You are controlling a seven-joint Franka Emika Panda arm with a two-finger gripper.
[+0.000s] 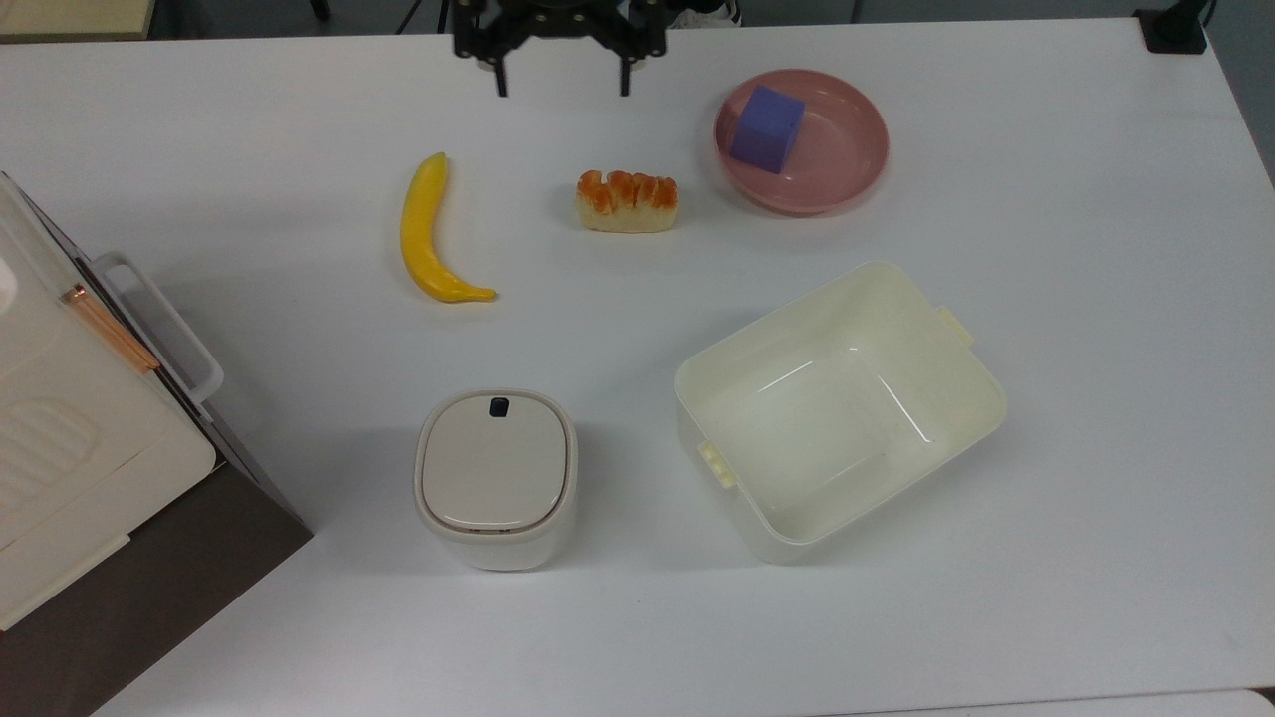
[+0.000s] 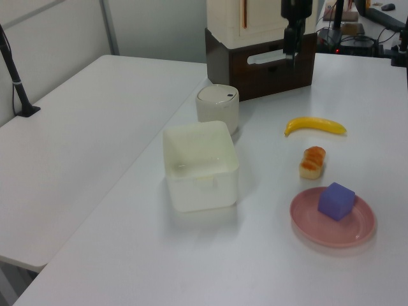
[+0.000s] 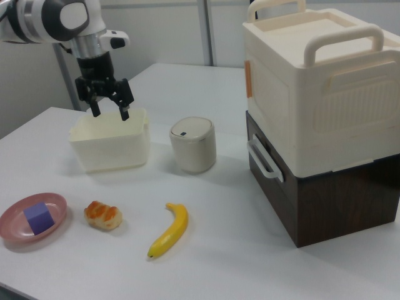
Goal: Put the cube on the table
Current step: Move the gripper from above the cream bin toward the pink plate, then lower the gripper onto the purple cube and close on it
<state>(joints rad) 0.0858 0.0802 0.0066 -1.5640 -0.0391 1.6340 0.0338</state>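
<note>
Arm [image 3: 53, 19]: glossy white rounded shells, dark grey ring at joint, white circular end cap facing right view's right. Wrist section [image 3: 94, 45]: silver-grey metal cylinder, small white block on its side. Gripper [image 3: 110, 113]: matte black body, two slim straight black fingers [image 1: 501, 82], angular black brackets above them. In left view gripper [image 2: 290, 55] reads as narrow black vertical column.
</note>
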